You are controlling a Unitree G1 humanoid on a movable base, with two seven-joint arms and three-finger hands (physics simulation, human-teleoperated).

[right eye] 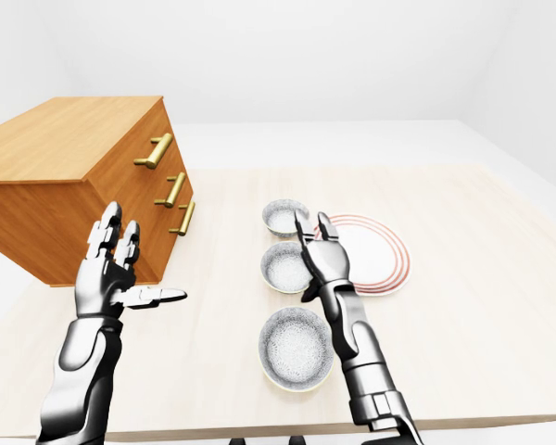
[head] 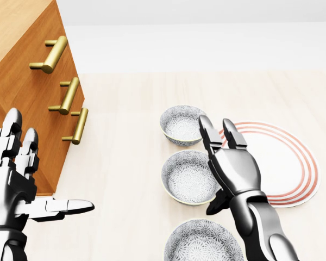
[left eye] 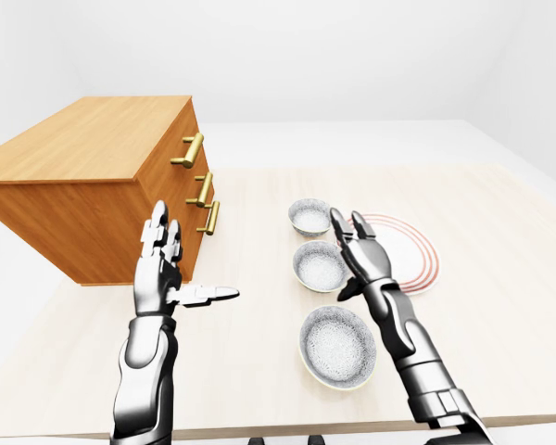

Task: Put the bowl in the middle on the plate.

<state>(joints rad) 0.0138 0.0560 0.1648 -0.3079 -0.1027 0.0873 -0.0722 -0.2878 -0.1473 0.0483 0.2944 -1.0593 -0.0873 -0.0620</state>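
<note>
Middle bowl (head: 189, 177) between two matching bowls (head: 183, 125) (head: 202, 242), red-ringed plate (head: 287, 157) alongside, wooden drawer chest (head: 19, 60) far left; right hand (head: 232, 168) and left hand (head: 13, 182) splayed, empty.

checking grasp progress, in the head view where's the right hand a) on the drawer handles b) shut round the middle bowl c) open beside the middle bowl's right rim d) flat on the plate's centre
c: the right hand stands with fingers open at the right rim of the middle bowl, overlapping the left edge of the plate, gripping nothing.

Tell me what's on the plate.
The plate looks bare where visible. The right robot hand covers its left edge in the head view, so that strip cannot be checked.
</note>
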